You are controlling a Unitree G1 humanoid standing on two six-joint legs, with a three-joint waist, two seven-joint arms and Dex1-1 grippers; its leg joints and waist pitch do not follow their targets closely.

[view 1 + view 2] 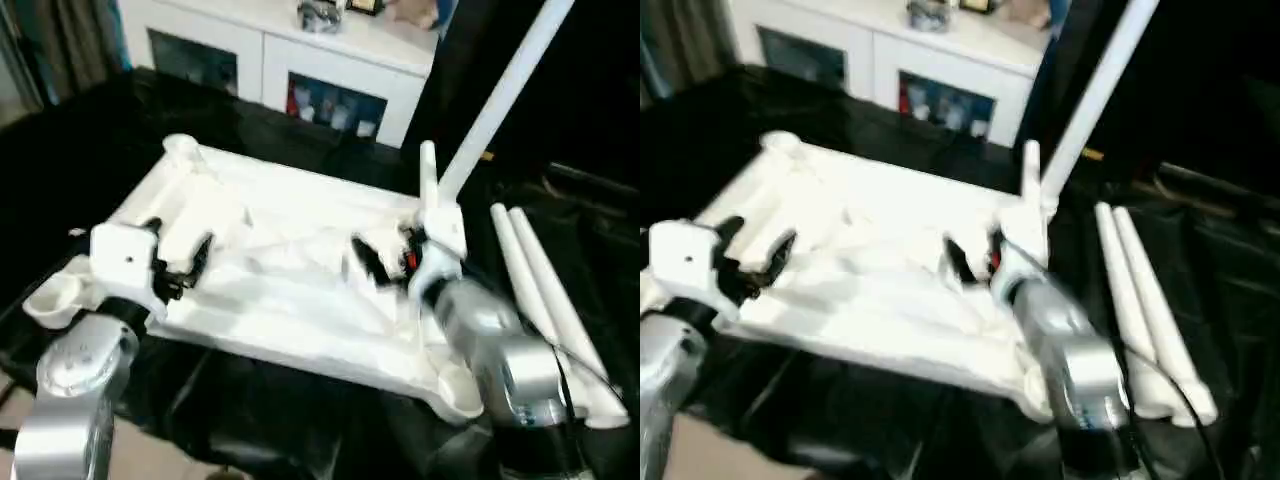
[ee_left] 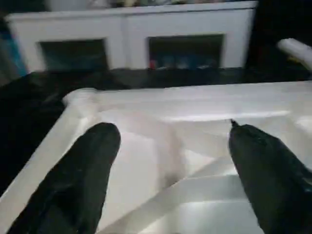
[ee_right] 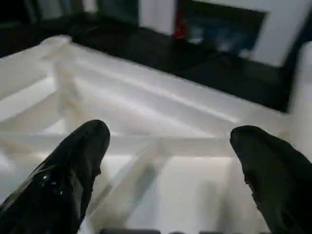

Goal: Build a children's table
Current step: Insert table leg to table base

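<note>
Two grippers, left [image 1: 183, 262] and right [image 1: 378, 258], hover spread and empty over the ribbed underside of the tabletop [image 1: 290, 270], which lies inverted on a black cloth [image 1: 300, 410]. One leg [image 1: 505, 85] stands in its far right corner; two legs [image 1: 545, 300] lie beside the right edge

light: dim room, bright overexposed tabletop [image 1: 300, 250] | blur: motion-smeared head views | wrist views: soft focus
</note>
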